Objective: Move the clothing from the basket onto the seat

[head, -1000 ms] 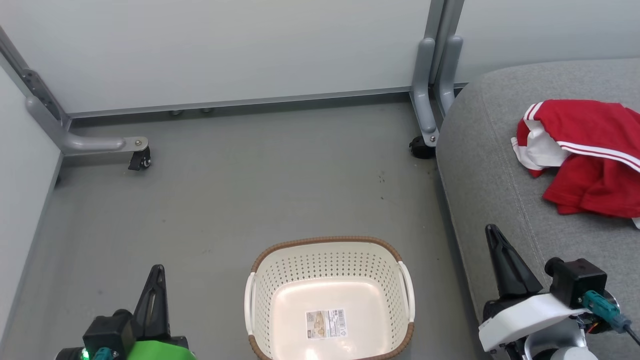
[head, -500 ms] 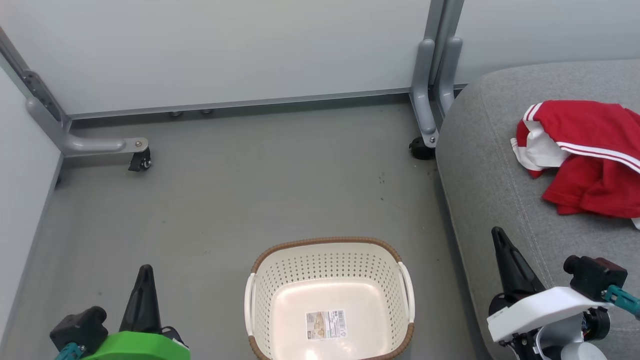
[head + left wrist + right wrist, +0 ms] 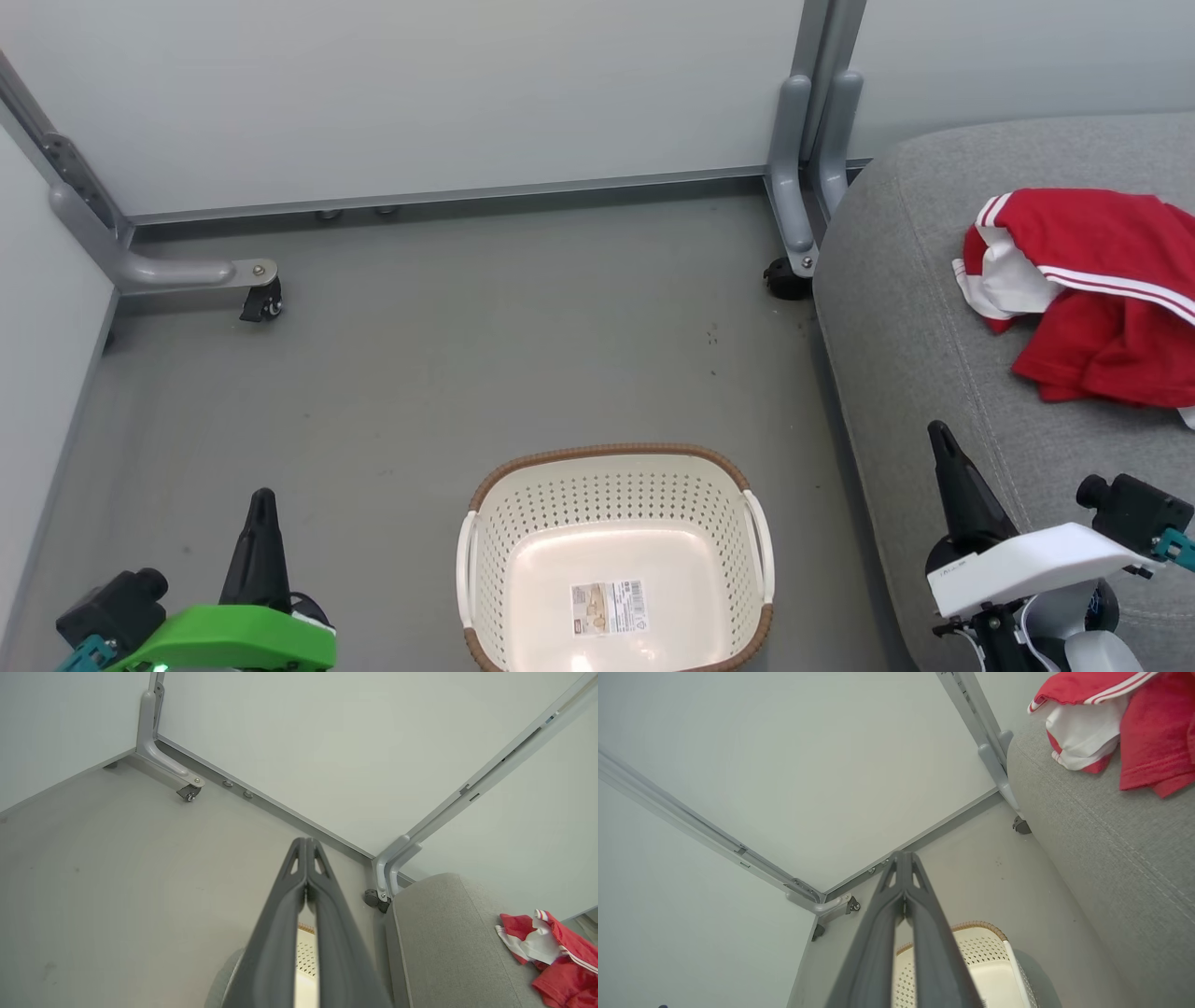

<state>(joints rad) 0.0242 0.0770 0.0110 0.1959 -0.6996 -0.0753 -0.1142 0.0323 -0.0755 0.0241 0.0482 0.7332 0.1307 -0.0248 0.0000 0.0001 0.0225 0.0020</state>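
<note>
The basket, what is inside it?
A paper label lies on the basket floor, no clothes. The red clothing is on the seat. Its right end runs off the picture, so that bit is hidden.

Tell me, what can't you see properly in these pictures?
- Clothing: the head view's right edge cuts it, so I can't count the pieces.
- Basket: the head view's bottom edge cuts its near rim; in the left wrist view the shut left claw covers most of it.
- Label inside the basket: too small to read.
</note>
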